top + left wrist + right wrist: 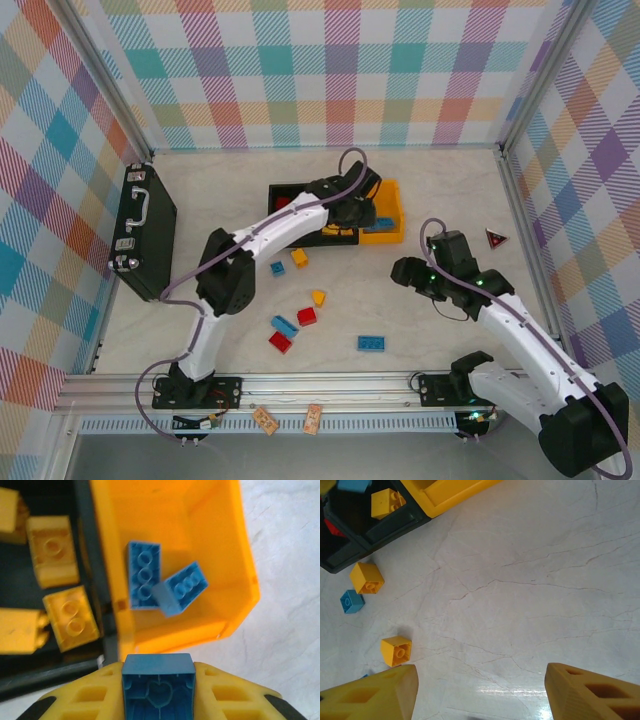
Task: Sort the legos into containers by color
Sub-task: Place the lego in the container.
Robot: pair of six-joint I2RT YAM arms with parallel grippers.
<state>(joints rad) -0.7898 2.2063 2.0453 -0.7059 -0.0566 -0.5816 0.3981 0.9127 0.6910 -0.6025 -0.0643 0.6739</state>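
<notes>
1 blue studded plastic brick (158, 672) is clamped in the left gripper (158, 692) above the orange-yellow rectangular plastic bin (220, 535); the right gripper (480, 695) is spread apart.

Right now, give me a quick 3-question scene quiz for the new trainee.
1. What colour is the brick in the left gripper? A red, B blue, C yellow.
2. True or false: the orange-yellow bin holds two blue bricks.
3. Fill in: the right gripper hangs ___ above the table, holding nothing.
Key: 1 B. 2 true. 3 open.
</notes>
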